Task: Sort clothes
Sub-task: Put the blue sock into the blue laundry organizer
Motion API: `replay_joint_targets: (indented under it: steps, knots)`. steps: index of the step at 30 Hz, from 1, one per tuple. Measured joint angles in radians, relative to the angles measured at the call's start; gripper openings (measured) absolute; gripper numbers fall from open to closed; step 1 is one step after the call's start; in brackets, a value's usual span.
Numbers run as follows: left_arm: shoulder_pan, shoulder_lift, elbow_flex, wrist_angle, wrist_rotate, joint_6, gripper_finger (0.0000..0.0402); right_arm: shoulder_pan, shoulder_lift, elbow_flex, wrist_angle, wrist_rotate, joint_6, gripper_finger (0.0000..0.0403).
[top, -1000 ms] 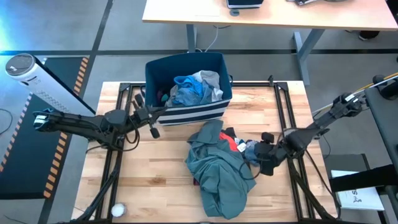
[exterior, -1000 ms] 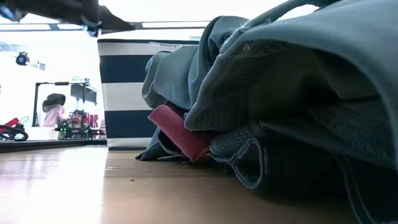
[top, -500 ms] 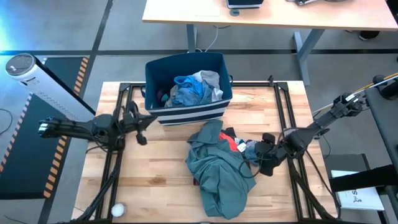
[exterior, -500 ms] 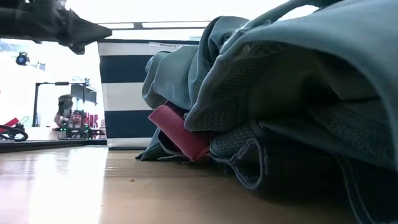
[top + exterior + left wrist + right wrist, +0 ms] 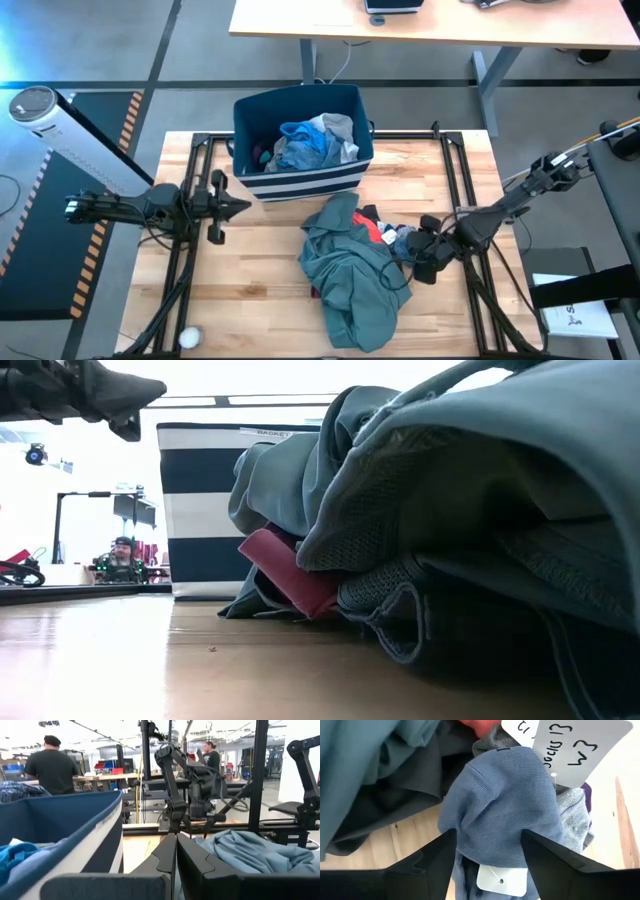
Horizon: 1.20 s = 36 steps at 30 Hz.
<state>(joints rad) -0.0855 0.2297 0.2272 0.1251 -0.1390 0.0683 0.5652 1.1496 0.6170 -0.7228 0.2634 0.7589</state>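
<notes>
Two arms work over one wooden table (image 5: 260, 290), and one navy bin with white stripes (image 5: 345, 180) stands at its far edge. The bin holds a small heap of clothes (image 5: 315, 140): blue, light blue and grey folds show, though how many separate pieces they make cannot be told.

On the boards in front of the bin lies a second pile. Its bulk is one large teal-green garment (image 5: 350, 275), spreading from just below the bin down to the table's near edge. At its right side sit the smaller pieces: one red piece (image 5: 382, 232), one dark charcoal layer (image 5: 415, 785) beneath the teal, one blue piece (image 5: 505, 800) and one grey piece (image 5: 572, 817). Three white paper tags show in the right wrist view (two handwritten, one plain) (image 5: 502, 880).

The right gripper (image 5: 428, 254) is down at the pile's right edge, its fingers (image 5: 432, 855) spread wide on either side of the blue piece, which bulges up between them without being pinched.

The left gripper (image 5: 232, 205) hangs above the table's left part, just beside the bin's front left corner, fingers (image 5: 162, 857) pressed together and holding nothing.

Open boards run along the whole left side of the table and down to the near left corner, where one small white ball (image 5: 188, 337) rests. The right strip past the pile is narrower, taken up by the right arm. Two people stand in the room beyond, seen from the left wrist.
</notes>
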Motion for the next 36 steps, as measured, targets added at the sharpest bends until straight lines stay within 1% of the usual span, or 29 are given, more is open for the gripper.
replay_joint_targets:
  steps: [3, 5, 7, 11, 12, 19, 23, 30, 36]
  knots:
    - [0.0, -0.003, 0.0, 0.003, 0.0, 0.001, 0.0, 0.0, 0.029, 0.0, 0.002, 0.0, 0.0, 0.0184]
    - [0.0, -0.002, 0.0, 0.001, 0.0, 0.002, 0.0, 0.0, 0.046, 0.0, 0.003, 0.0, 0.0, 0.0159]
    - [0.0, -0.003, 0.0, 0.0, 0.0, 0.011, 0.0, 0.0, 0.052, 0.0, 0.003, 0.0, 0.0, 0.0122]
    - [0.0, -0.003, 0.0, 0.001, -0.003, 0.021, 0.0, 0.0, 0.05, 0.027, -0.009, -0.031, -0.007, 0.0025]
    - [0.0, -0.003, 0.0, 0.001, -0.006, 0.022, 0.0, 0.0, 0.05, 0.044, -0.016, -0.036, -0.012, 0.0013]
    - [0.0, -0.003, 0.0, 0.002, -0.008, 0.028, 0.0, 0.0, 0.05, 0.247, -0.173, -0.021, -0.047, 0.0003]
    - [0.0, -0.003, 0.0, 0.002, -0.009, 0.028, 0.0, 0.0, 0.05, 0.394, -0.272, 0.043, -0.11, 0.0002]
    - [0.0, -0.003, 0.0, 0.003, -0.009, 0.028, 0.0, 0.0, 0.05, 0.666, -0.305, 0.2, -0.306, 0.0001]
    - [0.0, -0.001, 0.0, 0.017, -0.01, 0.036, 0.0, -0.007, 0.049, 0.866, -0.273, 0.409, -0.517, 0.0001]
